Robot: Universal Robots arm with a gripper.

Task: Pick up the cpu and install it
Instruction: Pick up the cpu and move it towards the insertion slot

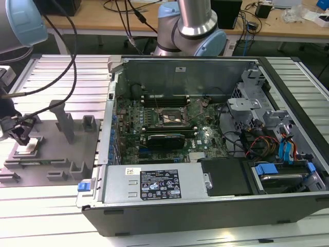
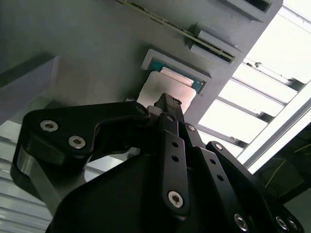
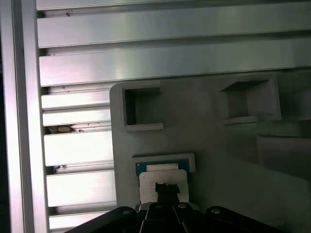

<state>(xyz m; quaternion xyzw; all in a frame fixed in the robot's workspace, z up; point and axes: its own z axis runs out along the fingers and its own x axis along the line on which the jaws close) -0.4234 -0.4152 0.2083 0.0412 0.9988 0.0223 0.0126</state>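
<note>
**Gripper [image 3: 165,187] at cpu [image 3: 163,174]**

Noted in the first wrist view: tips pressed together, pinching nothing, right over the cpu's shiny top; contact unclear. Found the cpu lying flat in a recess of the grey fixture [image 1: 56,150], at the exterior view's left, well apart from the open case [image 1: 205,213].

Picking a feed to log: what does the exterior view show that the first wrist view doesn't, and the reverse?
Exterior view adds: the open PC case, the socket on its board, and the arm behind the case.
First wrist view adds: a close look at the cpu lying in its raised-rim pocket, with a green edge showing.
Both: the claw at the cpu, the grey fixture, and the aluminium slats.
</note>
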